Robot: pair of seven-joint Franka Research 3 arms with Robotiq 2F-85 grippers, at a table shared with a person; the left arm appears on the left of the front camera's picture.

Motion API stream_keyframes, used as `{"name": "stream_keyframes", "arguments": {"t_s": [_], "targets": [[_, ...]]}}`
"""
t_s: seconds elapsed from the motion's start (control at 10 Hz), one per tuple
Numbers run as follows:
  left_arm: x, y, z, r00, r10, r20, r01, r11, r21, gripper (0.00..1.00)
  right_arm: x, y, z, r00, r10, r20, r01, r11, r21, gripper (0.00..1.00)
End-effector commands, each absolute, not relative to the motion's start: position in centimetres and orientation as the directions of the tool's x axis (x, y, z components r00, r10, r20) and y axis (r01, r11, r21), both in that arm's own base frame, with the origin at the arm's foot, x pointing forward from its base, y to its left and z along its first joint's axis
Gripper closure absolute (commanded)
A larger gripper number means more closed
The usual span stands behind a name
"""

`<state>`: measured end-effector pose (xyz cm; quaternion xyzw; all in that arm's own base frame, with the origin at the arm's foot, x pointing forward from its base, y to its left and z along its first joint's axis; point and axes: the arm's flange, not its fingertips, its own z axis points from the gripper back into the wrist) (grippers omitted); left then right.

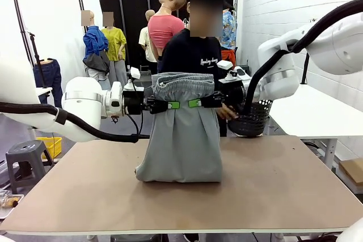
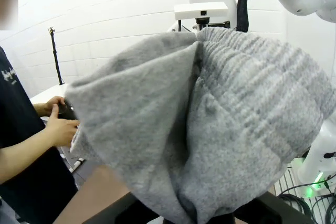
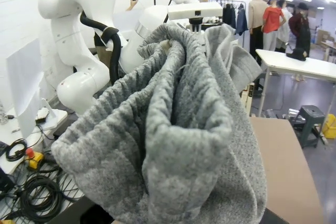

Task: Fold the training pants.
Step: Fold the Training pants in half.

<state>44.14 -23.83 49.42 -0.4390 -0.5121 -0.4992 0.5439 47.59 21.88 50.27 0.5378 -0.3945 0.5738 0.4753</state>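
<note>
**At frame centre, pants held aloft by both arms**

Both arms reach in level from the sides. The left pincer (image 1: 174,105) and right pincer (image 1: 195,103) each pinch the training pants (image 1: 181,140) just below the waistband, fingers pressed together on the cloth. The hem rests on the surface (image 1: 272,179). Behind, a person's hand (image 1: 227,113) touches a black basket (image 1: 252,120).

the training pants (image 3: 178,145) hung bunched right in front of the lens, ribbed light grey jersey falling in thick folds down to the bottom edge. behind them stood the other white arm (image 3: 79,40), wrapped by a black hose, its wrist close against the top of the cloth. the brown table (image 3: 278,166) ran off at right. black cables (image 3: 31,198) lay coiled low at left. people (image 3: 273,19) stood far off beside a white table (image 3: 299,66).
</note>
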Motion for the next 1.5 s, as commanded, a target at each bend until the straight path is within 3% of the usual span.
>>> {"name": "stream_keyframes", "arguments": {"t_s": [0.0,0.4,0.9,1.1,1.4], "targets": [[47.4,-23.3,50.6,-0.019,-0.105,0.994,0.995,0.099,0.030,1.00,50.3,22.1,53.4,0.059,0.125,0.990,-0.952,-0.292,0.093,1.00],[54.1,-23.0,56.2,-0.109,-0.123,0.986,0.981,0.144,0.127,1.00,56.5,22.1,58.5,-0.005,0.180,0.984,-0.978,-0.207,0.033,1.00],[59.3,-23.5,61.9,-0.248,-0.148,0.957,0.935,0.223,0.277,1.00,62.0,23.2,63.9,-0.189,0.248,0.950,-0.981,-0.099,-0.169,1.00],[60.2,-23.2,60.5,-0.219,-0.125,0.968,0.945,0.220,0.242,1.00,62.6,22.9,62.9,-0.196,0.292,0.936,-0.980,-0.098,-0.175,1.00],[59.8,-21.7,56.6,-0.171,-0.105,0.980,0.958,0.213,0.190,1.00,62.4,22.6,56.2,-0.132,0.303,0.944,-0.986,-0.140,-0.093,1.00]]}}
